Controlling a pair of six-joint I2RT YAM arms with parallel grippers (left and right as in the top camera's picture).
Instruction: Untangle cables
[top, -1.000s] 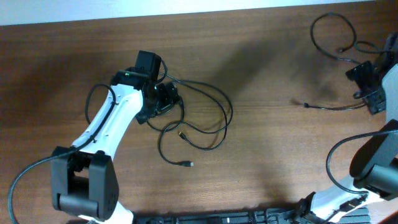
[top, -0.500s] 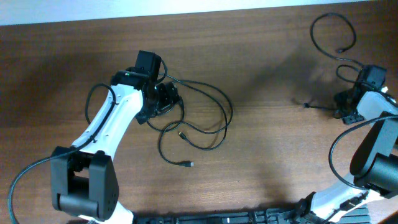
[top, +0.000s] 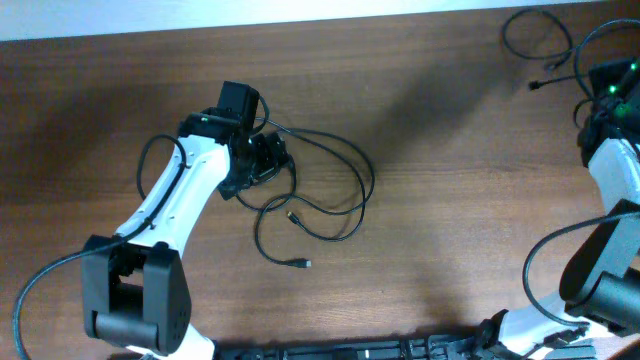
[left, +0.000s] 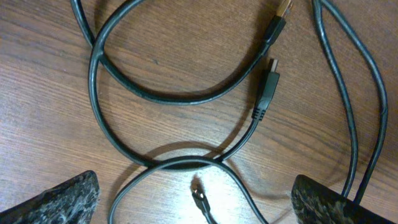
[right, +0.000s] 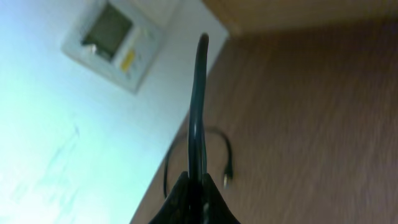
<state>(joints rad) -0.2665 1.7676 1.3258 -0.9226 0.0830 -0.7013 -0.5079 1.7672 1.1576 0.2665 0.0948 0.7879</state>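
1. From overhead, we see the tangled cables (top: 325, 190) lying in loose crossing loops mid-worktop (top: 440, 230). The left claw (top: 262, 160) is poised at their left edge, probably placed there to pin or pick one strand. The right arm (top: 610, 170) is raised at the far right corner, where a single cable (top: 548, 80) lies well apart from the pile. We judge it is being set aside as already freed.
2. In the left wrist view, the left claw (left: 196, 199) is spread wide, with its fingertips (left: 62, 199) at the two lower corners. It grips nothing. Loops of the tangled cables (left: 174, 101) and a plug (left: 266, 87) lie on the wood between and ahead of them (whether a tip touches a strand we cannot tell).
3. In the right wrist view, the right claw (right: 194, 196) is pinched tight on the single cable (right: 198, 112). The cable rises straight up from the grip, and the rest of it curls on the worktop (right: 311, 124) beyond. Holding it this high likely keeps it from dragging back toward the others.
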